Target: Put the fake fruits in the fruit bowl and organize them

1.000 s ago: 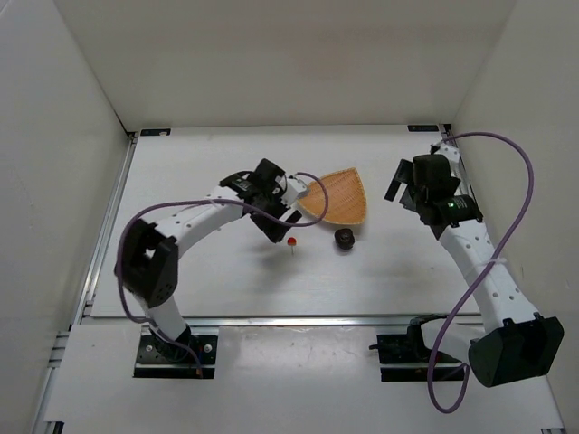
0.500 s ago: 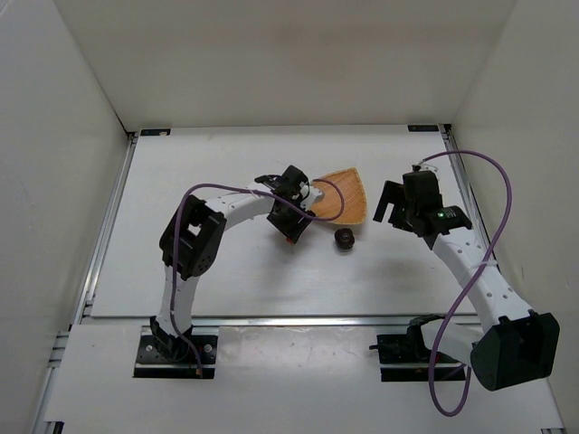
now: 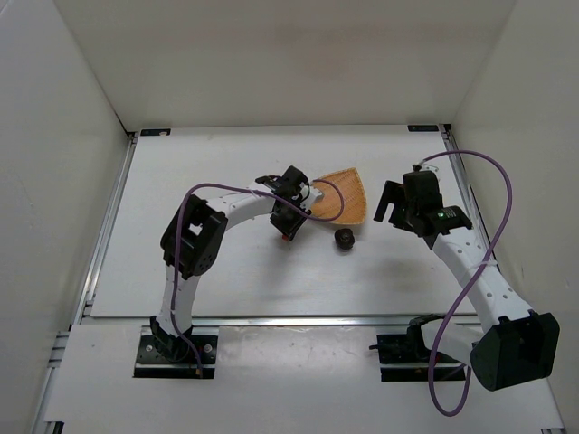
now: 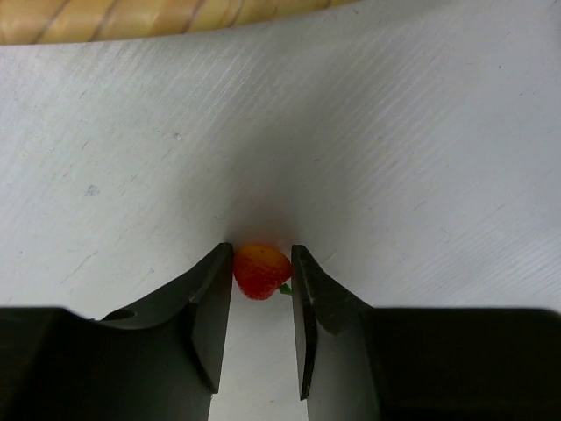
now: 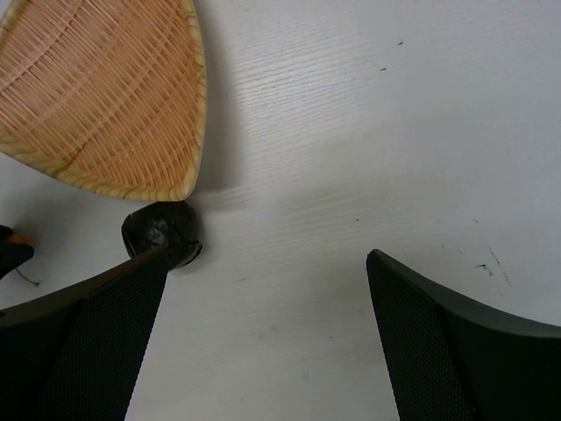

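White tabletop [image 3: 226, 271], left pincer [image 4: 261, 256] clamped on red cherry [image 4: 260, 272] between its tips, woven bowl [image 4: 131, 17] just ahead, so lift clear before crossing the rim; right pincer [image 5: 263, 263] gapes empty, dark fruit [image 5: 164, 232] beside one finger.

Cherry [image 4: 261, 270]: red, shading to orange-yellow on top, green stem stub. Dark fruit [image 5: 165, 232]: glossy brown-black. Bowl [image 5: 105, 96]: tan-orange weave, fine cross-ribs, paler banded rim. Table [image 5: 351, 132]: white, faint streaky grain. Left fingers [image 4: 206, 316]: plain black. Right fingers [image 5: 79, 342]: black, mesh-textured. Cables [image 3: 475, 153]: purple.
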